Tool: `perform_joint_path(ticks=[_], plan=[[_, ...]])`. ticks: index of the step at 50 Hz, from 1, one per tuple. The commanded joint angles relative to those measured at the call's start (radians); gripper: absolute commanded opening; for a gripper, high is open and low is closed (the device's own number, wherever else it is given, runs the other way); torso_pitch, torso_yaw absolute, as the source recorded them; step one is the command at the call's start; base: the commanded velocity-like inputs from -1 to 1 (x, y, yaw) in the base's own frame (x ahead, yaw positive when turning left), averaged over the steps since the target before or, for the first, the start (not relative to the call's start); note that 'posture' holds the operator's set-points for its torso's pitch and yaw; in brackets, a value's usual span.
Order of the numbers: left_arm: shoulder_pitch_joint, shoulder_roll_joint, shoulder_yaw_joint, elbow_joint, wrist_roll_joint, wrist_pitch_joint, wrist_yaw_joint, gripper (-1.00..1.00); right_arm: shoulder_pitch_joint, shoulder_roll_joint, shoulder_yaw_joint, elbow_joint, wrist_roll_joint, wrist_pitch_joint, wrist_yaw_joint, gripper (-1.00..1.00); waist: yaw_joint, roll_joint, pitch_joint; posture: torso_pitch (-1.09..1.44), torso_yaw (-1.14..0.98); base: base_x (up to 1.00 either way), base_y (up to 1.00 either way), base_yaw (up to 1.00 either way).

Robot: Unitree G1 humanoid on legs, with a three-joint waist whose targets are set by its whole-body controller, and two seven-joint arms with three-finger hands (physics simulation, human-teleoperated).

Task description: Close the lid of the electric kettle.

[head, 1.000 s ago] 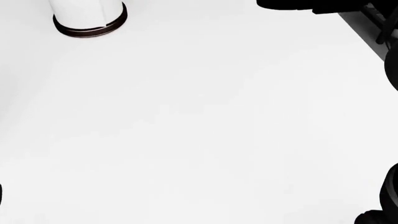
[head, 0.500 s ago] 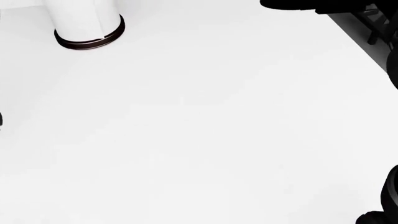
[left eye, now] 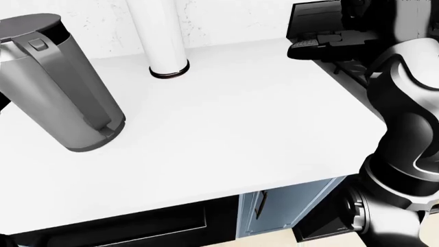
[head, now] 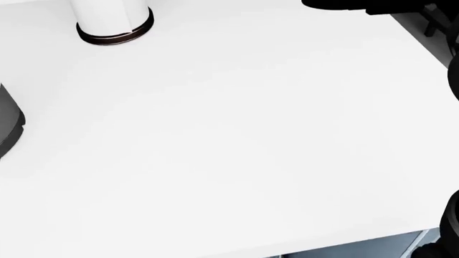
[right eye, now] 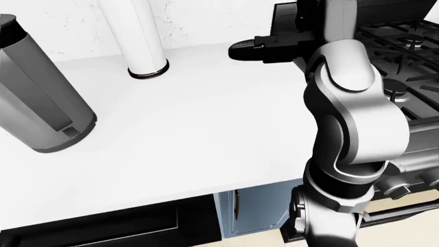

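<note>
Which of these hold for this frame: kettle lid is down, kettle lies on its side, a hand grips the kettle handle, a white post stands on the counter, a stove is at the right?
1. The electric kettle has its lid down. True.
2. It lies on its side. False: it stands upright on the white counter.
3. A hand grips its handle. False: no fingers show on it.
4. A white post with a dark base ring stands on the counter. True.
5. A black stove is at the right. True.
</note>
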Motion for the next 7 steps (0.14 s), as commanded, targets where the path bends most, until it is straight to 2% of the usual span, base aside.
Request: perform_joint_path(ticks=[1,6,7], plan=[[-0.068,0.081,-0.012,-0.019,-0.056,0.037,0.019,1.0,-0.036,-0.006,-0.002,-0.018,-0.001,-0.025,-0.002,1.0,-0.004,0.002,-0.021,0.0,0.0,0.0,0.0,0.0],[-0.066,0.086,-0.014,-0.018,-0.058,0.031,0.018,1.0,-0.036,-0.006,-0.002,-0.018,0.0,-0.025,-0.002,1.0,-0.001,-0.005,-0.017,0.0,0.0,0.0,0.0,0.0],[-0.106,0.127,-0.027,-0.02,-0.083,0.046,0.007,1.0,-0.036,-0.007,-0.003,-0.018,0.0,-0.025,-0.002,1.0,0.0,-0.005,-0.018,0.0,0.0,0.0,0.0,0.0]])
